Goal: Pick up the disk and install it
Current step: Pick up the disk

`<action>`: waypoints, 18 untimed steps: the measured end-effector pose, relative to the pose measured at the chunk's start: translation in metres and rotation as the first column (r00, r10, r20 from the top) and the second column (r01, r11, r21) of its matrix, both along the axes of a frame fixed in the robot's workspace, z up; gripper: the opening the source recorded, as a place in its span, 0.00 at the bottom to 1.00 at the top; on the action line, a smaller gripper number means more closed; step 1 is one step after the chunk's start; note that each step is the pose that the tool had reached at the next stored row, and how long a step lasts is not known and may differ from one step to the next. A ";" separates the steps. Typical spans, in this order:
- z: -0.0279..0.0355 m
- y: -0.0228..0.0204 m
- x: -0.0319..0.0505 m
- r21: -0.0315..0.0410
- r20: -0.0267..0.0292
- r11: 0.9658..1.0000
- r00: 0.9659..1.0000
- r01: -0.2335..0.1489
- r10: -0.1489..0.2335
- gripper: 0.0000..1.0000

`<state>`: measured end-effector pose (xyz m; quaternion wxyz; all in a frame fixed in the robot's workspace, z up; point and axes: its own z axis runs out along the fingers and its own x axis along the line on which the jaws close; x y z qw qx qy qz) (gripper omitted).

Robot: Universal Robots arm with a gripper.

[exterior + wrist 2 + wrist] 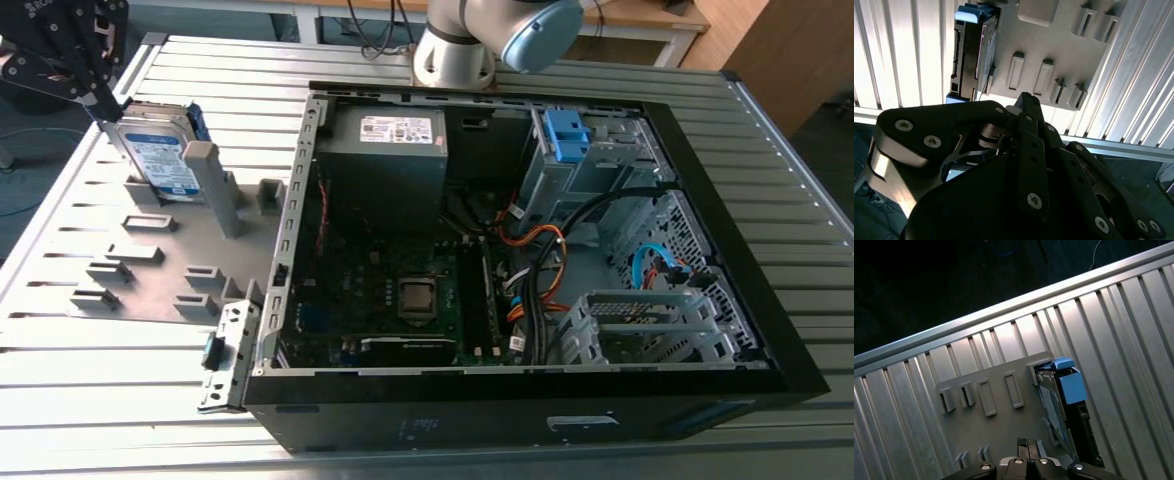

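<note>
As the disk (158, 155) stands upright, the gripper (102, 102) hangs — just above.

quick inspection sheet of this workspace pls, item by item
surface: ribbed metal table with a grey slotted fixture plate lying on it
job's things: disk standing on edge in the fixture plate, not yet in the open computer case
clutter: blue bracket and grey power-supply box inside the case
grippers: gripper close by the disk's upper edge; contact unclear
cables: orange, black and blue cables inside the case
surroundings: wooden furniture beyond the table
</note>
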<state>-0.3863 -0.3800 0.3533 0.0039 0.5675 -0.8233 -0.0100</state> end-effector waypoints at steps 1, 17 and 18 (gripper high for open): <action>0.0000 0.0000 0.0000 0.000 0.000 1.000 1.000 -0.001 0.001 0.11; 0.0000 0.0000 0.0000 0.000 0.000 1.000 1.000 -0.021 0.021 0.11; 0.0000 0.0000 0.0000 0.000 0.000 1.000 1.000 -0.022 0.022 0.11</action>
